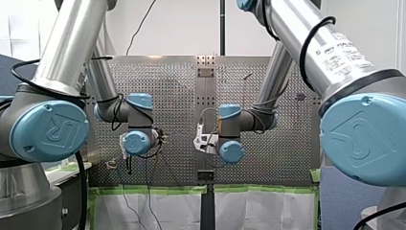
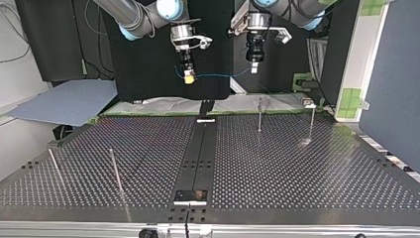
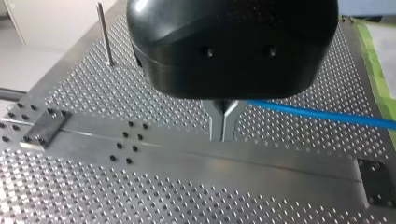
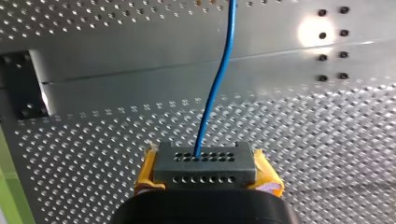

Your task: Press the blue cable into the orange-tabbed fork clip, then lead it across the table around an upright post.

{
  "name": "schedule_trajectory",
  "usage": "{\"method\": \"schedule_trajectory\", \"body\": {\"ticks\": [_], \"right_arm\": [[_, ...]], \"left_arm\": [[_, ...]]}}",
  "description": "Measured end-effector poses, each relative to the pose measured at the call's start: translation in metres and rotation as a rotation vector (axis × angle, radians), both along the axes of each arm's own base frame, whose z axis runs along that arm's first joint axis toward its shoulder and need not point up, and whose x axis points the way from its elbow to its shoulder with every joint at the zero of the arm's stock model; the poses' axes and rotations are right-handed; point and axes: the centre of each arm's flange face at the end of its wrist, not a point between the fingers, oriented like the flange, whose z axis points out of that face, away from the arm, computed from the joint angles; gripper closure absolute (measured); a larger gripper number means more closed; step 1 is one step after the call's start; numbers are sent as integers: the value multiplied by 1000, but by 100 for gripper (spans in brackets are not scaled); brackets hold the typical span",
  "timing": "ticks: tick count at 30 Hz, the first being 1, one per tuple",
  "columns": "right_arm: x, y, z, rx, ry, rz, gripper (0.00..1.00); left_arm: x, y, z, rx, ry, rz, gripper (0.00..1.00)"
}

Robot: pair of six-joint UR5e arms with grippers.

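The blue cable (image 2: 218, 76) hangs in the air as a short, nearly level span between the two grippers, above the far edge of the perforated table (image 2: 297, 173) in the top view and touching nothing on it. My left gripper (image 3: 223, 122) has its metal fingers (image 3: 215, 122) pressed together at the tips, pinching the cable, which runs away from them to one side over the holes. My right gripper (image 4: 205, 173) holds the cable's other end. Its yellow pads (image 4: 145, 173) are squeezed in on a grey block (image 4: 205, 164) with rows of holes, and the cable comes out of one hole and runs on ahead. Thin upright posts stand on the table: two (image 2: 259, 114) below my left gripper in the top view, and two (image 2: 115, 168) well apart from them at that view's left. A dark strip (image 2: 198, 148) runs down the table's middle.
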Motion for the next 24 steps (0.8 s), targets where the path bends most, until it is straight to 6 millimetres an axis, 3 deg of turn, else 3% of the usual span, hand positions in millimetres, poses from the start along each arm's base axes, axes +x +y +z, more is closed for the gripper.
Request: {"method": "schedule_trajectory", "body": {"ticks": [17,24], "right_arm": [[25,-34,-47,53,32,73,100],[34,-49,-65,61,39,86,100]], "left_arm": [[6,20,-46,76,90,71,100],[23,19,-59,81,98,81,100]]}}
